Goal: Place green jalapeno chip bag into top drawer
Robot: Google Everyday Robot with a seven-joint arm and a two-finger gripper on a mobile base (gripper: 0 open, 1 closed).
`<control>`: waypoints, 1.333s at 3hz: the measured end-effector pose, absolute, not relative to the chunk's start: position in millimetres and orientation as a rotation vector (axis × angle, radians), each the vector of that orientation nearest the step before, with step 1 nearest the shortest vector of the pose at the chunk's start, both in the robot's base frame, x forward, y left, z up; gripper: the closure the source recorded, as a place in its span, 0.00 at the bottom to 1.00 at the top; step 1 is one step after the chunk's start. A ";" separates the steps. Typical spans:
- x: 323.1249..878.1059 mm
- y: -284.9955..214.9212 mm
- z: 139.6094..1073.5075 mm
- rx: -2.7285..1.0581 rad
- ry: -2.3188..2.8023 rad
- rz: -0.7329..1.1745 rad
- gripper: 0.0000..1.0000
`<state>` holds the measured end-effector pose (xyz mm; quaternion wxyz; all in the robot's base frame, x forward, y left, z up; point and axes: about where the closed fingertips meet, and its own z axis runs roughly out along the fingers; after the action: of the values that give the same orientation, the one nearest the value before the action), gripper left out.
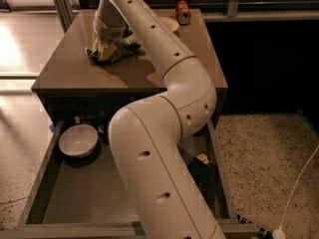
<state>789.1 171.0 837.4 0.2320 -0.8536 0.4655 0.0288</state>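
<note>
The green jalapeno chip bag lies crumpled on the brown table top, towards its back. My gripper comes down at a slant onto the bag's left end and is shut on it; the bag still rests on the table. The top drawer stands pulled out below the table's front edge, wide and shallow with low walls. My white arm crosses over the drawer's right half and hides much of it.
A white bowl sits in the drawer's back left corner. A small orange can lies at the table's back right, with a white bowl beside it. Small items lie in the drawer's right side. A white cable runs over the floor at right.
</note>
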 end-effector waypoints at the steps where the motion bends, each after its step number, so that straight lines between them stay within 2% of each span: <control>1: 789.7 149.2 858.4 -2.301 1.343 0.039 1.00; 4: 761.8 94.3 907.9 -2.210 1.449 -0.051 1.00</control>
<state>761.8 94.3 907.9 0.2468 -0.8103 0.5312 -0.0187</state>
